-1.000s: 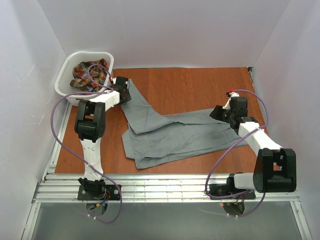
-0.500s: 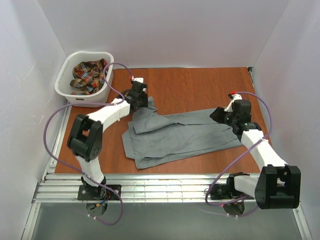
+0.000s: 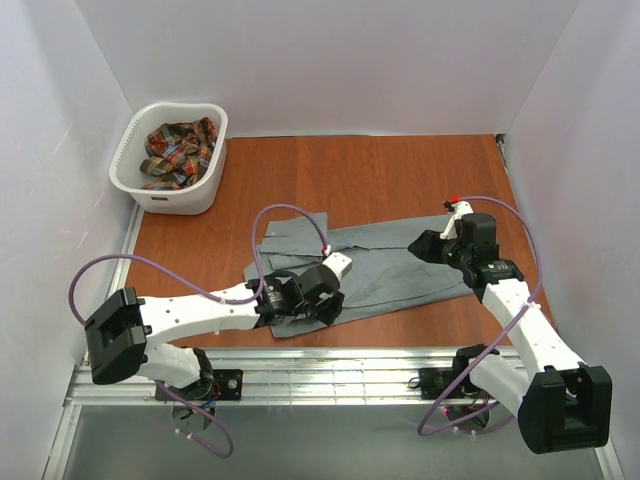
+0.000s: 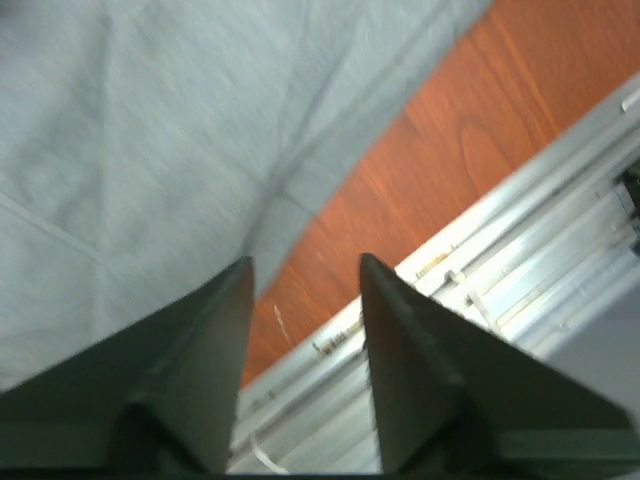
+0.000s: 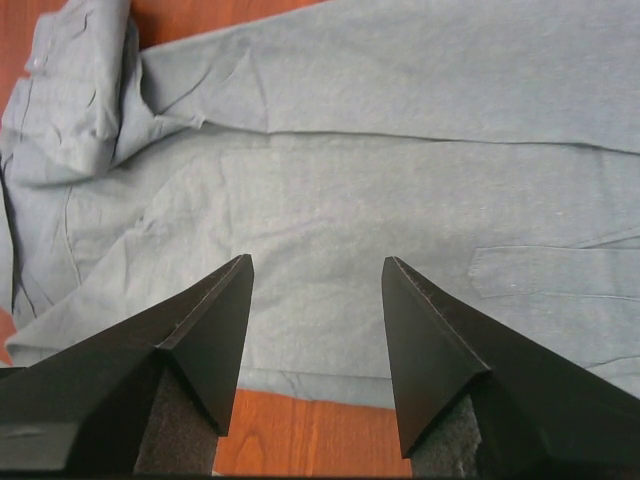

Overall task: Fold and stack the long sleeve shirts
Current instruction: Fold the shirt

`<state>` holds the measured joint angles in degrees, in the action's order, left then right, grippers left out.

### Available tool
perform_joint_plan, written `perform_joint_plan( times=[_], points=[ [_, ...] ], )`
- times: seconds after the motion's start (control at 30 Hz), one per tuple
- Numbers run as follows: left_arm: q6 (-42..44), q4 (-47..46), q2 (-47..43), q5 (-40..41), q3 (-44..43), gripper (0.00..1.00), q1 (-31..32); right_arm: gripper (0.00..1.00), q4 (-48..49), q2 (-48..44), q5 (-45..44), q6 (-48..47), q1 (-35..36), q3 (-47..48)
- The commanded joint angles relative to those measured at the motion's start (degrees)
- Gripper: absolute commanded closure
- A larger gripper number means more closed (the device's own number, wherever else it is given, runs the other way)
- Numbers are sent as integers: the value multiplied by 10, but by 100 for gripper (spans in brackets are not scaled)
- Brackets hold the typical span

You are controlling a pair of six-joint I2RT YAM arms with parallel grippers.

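The right hand (image 5: 317, 262) hangs above the grey shirt (image 5: 400, 150), fingers parted and empty. The shirt lies spread on the wooden counter (image 5: 310, 445).

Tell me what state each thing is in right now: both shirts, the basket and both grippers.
Grey shirt: lying on the table, partly folded over, not held.
Plaid shirt: bunched up in the basket, unfolded.
Laundry basket: upright, holding the plaid shirt.
Left gripper: open, empty, over the grey shirt's near edge.
Right gripper: open, empty, above the grey shirt.
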<state>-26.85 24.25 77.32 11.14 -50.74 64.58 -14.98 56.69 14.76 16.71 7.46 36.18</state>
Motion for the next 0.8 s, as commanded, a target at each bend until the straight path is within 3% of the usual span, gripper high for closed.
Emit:
perform_joint_plan(
  times=[0.0, 0.03, 0.1, 0.17, 0.4, 0.57, 0.77],
  points=[
    [-60, 22, -45, 5, 12, 57, 20, 50, -17, -6, -3, -23, 30, 3],
    [-72, 28, -57, 34, 12, 51, 20, 51, -18, -4, -8, -26, 38, 6],
    [-92, 60, -67, 124, 3, 16, 3, 51, -22, 9, -20, -33, 60, 7],
    [-108, 99, -54, 137, -27, 9, -38, 50, -22, 19, -25, -34, 79, 8],
    [-68, 65, 32, 72, -74, 8, -271, 50, -22, 19, -47, -33, 117, 2],
    [-38, 48, 164, 46, -156, 17, -372, 50, -27, 0, -44, -31, 127, -7],
    [-31, 50, 318, 15, -243, 32, -443, 50, -31, -20, -37, -25, 137, -15]
  ],
)
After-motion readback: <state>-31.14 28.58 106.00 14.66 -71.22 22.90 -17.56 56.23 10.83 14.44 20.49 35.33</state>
